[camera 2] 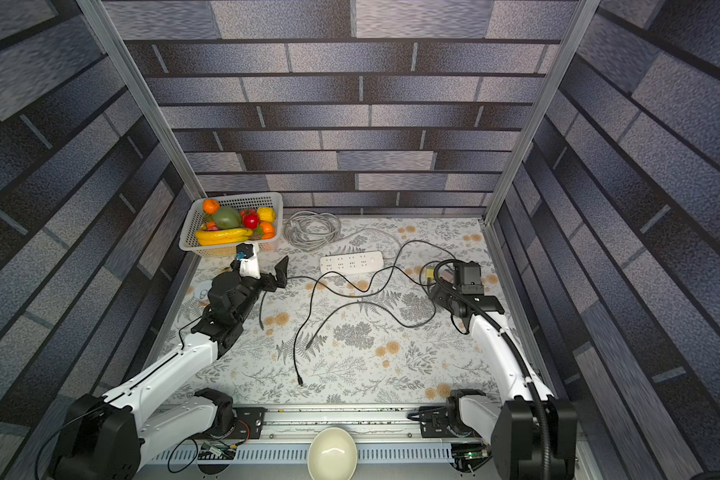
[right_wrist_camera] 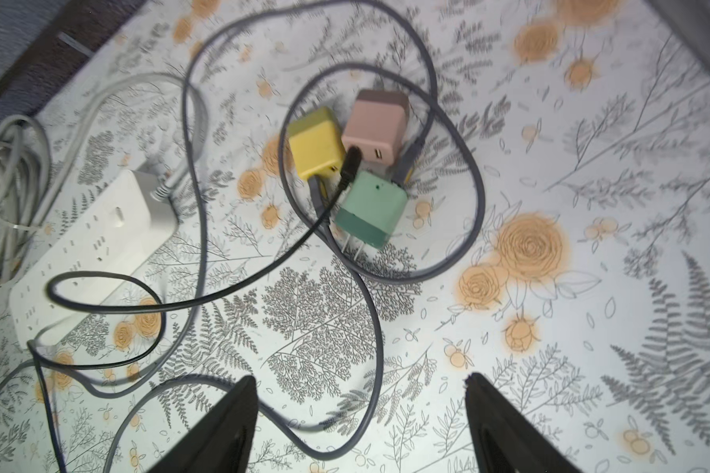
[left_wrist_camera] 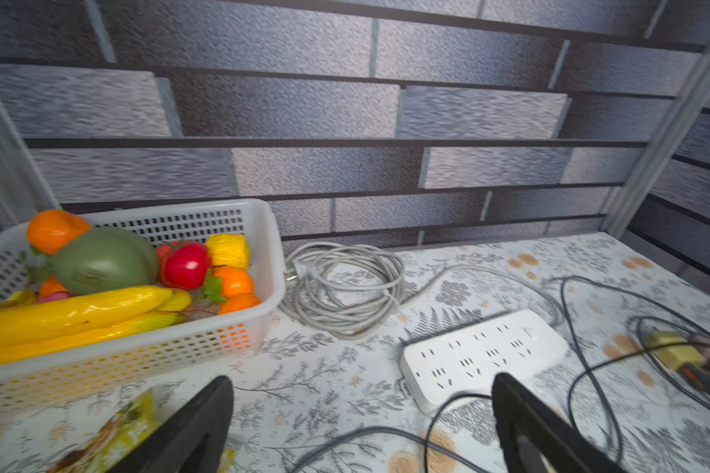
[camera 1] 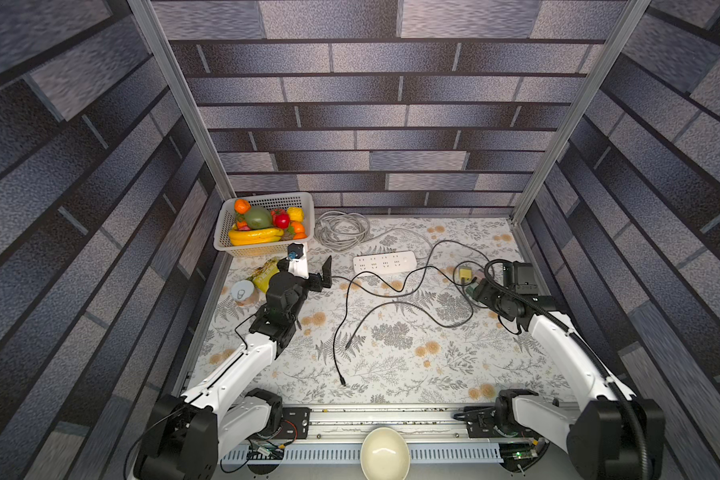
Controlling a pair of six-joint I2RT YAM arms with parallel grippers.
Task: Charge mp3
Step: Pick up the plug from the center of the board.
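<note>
Strip (camera 1: 385,262) lay mid-back on table (camera 1: 433,374) in both top views, with coiled cord (camera 1: 341,230) just behind it and basket (camera 1: 267,197) of fruit in the back left corner. Cables (camera 1: 343,382) looped across the middle, loose ends toward the front. Yellow charger (camera 1: 465,273) sat right of the strip, just ahead of right arm (camera 1: 558,345). Can (camera 1: 244,293) and snack bag (camera 1: 265,274) lay beside left arm (camera 1: 246,361), bowl (camera 1: 385,453) at the front edge.

Left wrist view: left gripper (left_wrist_camera: 361,379) was above the table with jaws spread wide and nothing between them. Strip (left_wrist_camera: 484,356) sat just past one finger, basket (left_wrist_camera: 263,262) off to the other side.

Right wrist view: right gripper (right_wrist_camera: 359,379) had jaws apart, pinching nothing (grey cable (right_wrist_camera: 376,311) ran on the table below them). Ahead, yellow charger (right_wrist_camera: 316,143), pink charger (right_wrist_camera: 376,123) and green charger (right_wrist_camera: 372,209) touched in one cluster, green's prongs pointing toward the gripper. Black cable (right_wrist_camera: 238,288) had its plug butted against pink's face. Strip (right_wrist_camera: 99,245) lay well off to the side.

Mp3: could not tell where, in any view.
</note>
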